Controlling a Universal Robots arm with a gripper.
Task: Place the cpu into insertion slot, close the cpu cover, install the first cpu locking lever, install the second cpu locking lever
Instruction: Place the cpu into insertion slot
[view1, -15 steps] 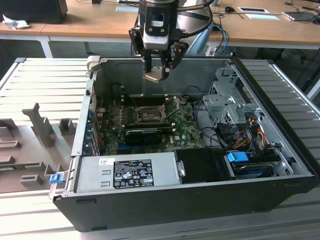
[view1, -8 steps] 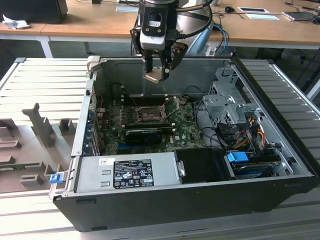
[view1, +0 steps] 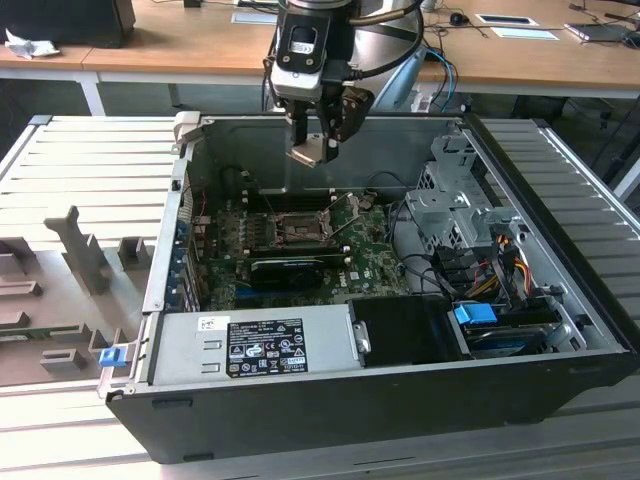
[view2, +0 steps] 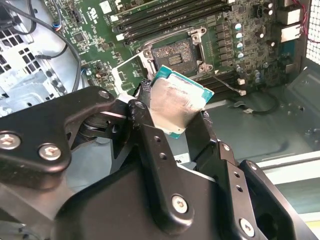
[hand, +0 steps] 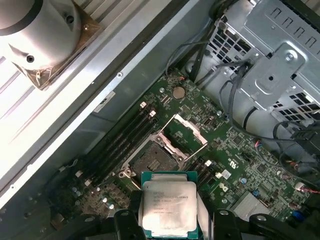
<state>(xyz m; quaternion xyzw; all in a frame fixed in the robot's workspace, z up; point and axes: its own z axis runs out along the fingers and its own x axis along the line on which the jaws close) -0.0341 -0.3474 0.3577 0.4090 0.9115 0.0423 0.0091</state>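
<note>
Gripper (view1: 315, 143) pointing down clamps cpu (view1: 308, 153) above open insertion slot (view1: 291, 229).

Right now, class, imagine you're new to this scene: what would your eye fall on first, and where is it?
The gripper hangs over the open computer case, shut on the cpu, whose silvery face shows in the first wrist view. Below it on the green board, the insertion slot lies bare, the cpu cover raised beside it.
</note>
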